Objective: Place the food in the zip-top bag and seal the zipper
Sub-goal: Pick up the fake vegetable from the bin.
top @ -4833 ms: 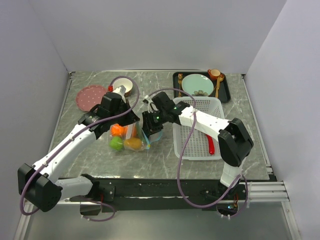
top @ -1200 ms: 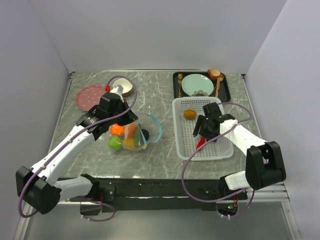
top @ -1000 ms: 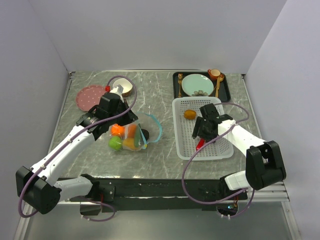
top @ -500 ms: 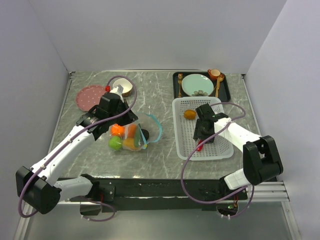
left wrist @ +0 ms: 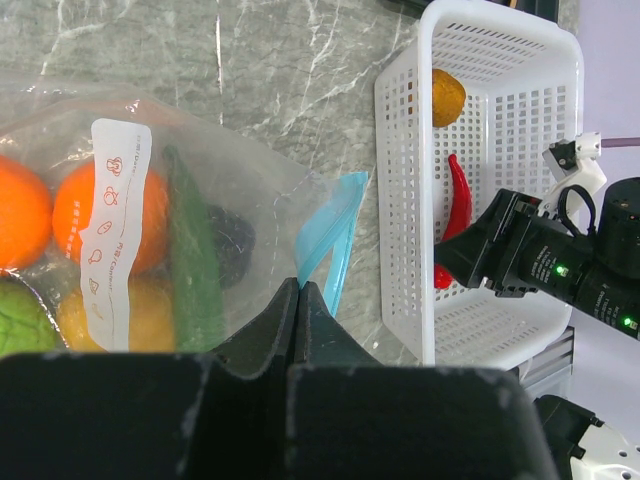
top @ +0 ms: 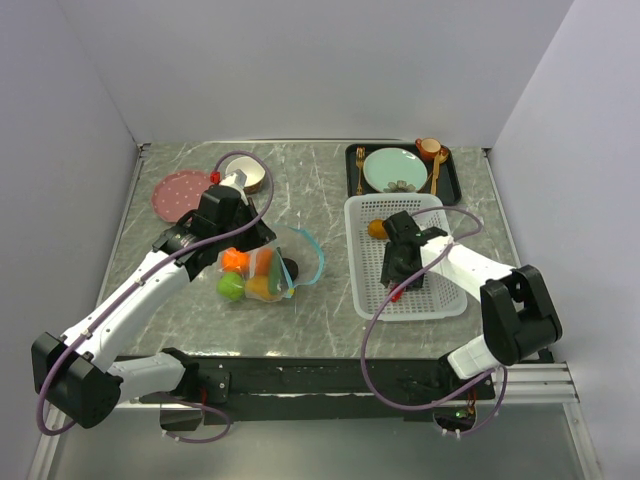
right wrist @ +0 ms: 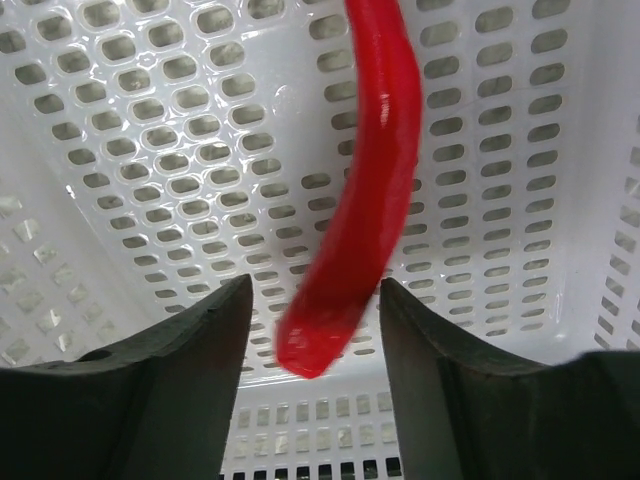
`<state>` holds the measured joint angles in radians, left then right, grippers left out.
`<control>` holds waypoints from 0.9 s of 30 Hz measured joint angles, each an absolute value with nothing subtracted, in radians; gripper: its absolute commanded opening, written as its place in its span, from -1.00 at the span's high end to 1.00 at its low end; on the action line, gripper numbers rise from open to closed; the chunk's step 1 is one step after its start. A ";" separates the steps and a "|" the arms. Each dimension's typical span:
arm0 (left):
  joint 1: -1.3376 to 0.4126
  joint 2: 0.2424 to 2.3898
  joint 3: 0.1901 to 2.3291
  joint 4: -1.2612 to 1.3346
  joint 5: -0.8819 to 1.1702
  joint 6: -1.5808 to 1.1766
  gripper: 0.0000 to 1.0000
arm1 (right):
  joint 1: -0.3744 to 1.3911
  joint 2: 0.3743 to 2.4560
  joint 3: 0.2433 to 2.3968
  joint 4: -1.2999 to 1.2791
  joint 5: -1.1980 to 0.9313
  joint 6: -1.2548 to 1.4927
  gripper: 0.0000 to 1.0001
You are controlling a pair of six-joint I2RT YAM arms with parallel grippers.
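Observation:
The clear zip-top bag (top: 262,262) lies left of centre, its teal zipper (top: 318,257) standing open in a loop. Inside it are two oranges (left wrist: 95,215), a long green pepper (left wrist: 195,275), a dark round fruit (left wrist: 232,245), a green apple (left wrist: 18,322) and a yellow fruit (left wrist: 85,315). My left gripper (left wrist: 298,286) is shut on the bag's edge beside the zipper (left wrist: 325,250). In the white basket (top: 440,300) lie the red chili (right wrist: 375,190) and a yellow-brown fruit (top: 378,228). My right gripper (right wrist: 310,335) is open, straddling the chili's lower end with a gap on both sides.
A black tray (top: 452,185) at the back holds a teal plate (top: 393,168), gold cutlery and an orange cup (top: 428,148). A pink plate (top: 182,193) and a small bowl (top: 252,172) sit at the back left. The basket's walls hem in the right gripper.
The right gripper left the bag's mouth for the basket and has come down over the chili. Left arm and bag are still.

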<state>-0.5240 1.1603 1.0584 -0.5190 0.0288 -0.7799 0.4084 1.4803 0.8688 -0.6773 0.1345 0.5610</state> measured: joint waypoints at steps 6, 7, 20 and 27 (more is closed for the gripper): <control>-0.524 1.160 1.058 -0.519 0.029 -0.780 0.99 | 0.412 1.499 0.872 -0.679 0.150 0.561 0.09; -0.524 1.161 1.058 -0.519 0.029 -0.780 0.99 | 0.412 1.505 0.879 -0.683 0.155 0.561 0.09; -0.524 1.163 1.058 -0.519 0.029 -0.780 0.99 | 0.413 1.576 0.989 -0.683 0.206 0.548 -0.17; -0.524 1.163 1.058 -0.519 0.029 -0.779 0.99 | 0.416 1.561 0.962 -0.683 0.180 0.556 -0.23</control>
